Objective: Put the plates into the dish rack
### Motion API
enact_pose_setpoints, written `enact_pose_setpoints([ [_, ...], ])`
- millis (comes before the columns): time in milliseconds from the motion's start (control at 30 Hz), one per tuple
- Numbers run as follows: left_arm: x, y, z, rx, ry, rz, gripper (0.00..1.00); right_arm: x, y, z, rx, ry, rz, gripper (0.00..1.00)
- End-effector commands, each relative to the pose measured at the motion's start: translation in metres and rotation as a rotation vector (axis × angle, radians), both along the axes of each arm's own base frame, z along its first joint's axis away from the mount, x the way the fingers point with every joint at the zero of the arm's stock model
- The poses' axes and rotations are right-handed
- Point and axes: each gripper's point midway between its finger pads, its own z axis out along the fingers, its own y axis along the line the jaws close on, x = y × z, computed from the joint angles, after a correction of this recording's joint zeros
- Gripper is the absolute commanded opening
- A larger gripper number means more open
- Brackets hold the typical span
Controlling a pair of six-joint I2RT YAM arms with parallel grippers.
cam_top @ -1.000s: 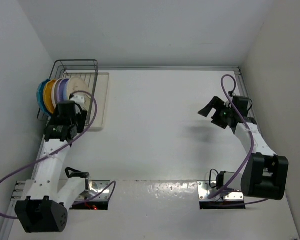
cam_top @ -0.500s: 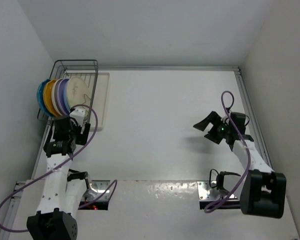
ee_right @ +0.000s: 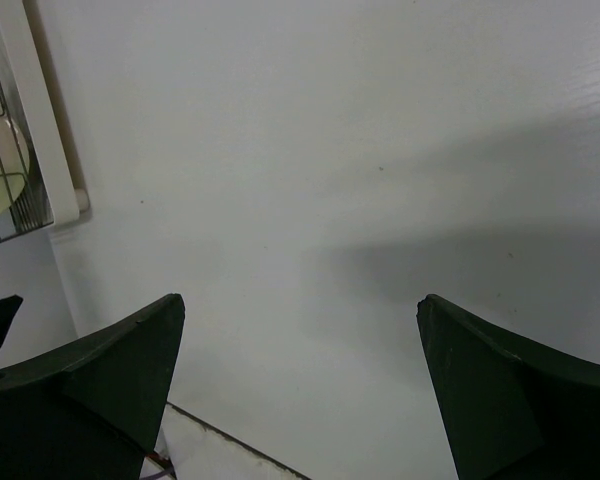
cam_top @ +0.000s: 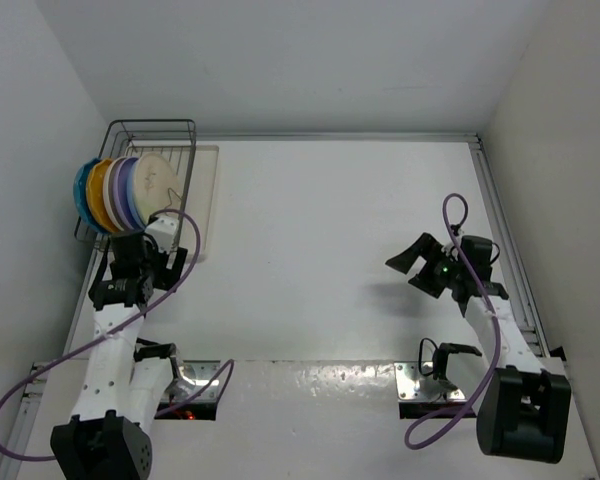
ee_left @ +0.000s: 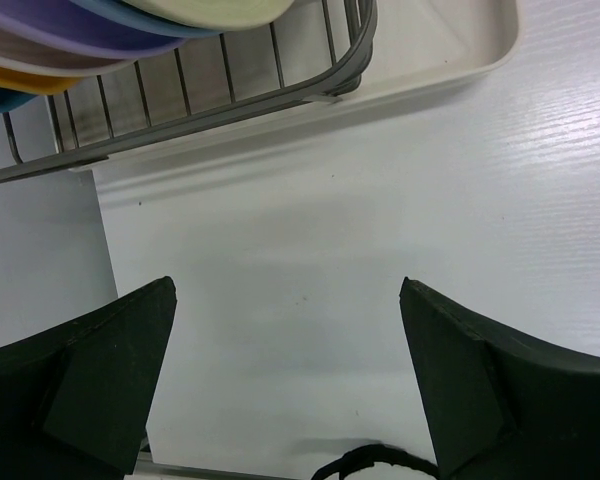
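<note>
Pulled back from the dish rack (cam_top: 156, 128), the left gripper (ee_left: 285, 290) now stands wide apart and empty; plates (cam_top: 120, 190) sit racked at its 11 o'clock, and the right gripper (ee_right: 300, 305) gapes too.

No legible txt, labels, nos. or signs anywhere.

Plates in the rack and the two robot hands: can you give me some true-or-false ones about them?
1. The plates stand on edge in the dish rack. True.
2. The left gripper is holding a plate. False: its jaws are open with nothing between them.
3. The right gripper is open. True.
4. The dish rack is over on the right side. False: it sits at the far left, on a cream tray.
</note>
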Motion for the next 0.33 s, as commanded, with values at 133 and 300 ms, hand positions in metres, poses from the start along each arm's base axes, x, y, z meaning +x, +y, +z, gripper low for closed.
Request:
enact_pose_setpoints([
  [133,0.0067,-0.0067,0.0045,-0.007,-0.025,-0.039,0.99,0.0063,-0.0017,0.0059,-0.007,-0.034,0.002,1.0],
  [300,0.0067,-0.0067,0.0045,-0.007,-0.025,-0.039,0.99,0.0128,-0.0005,0.013,-0.001,-0.074,0.009,1.0],
])
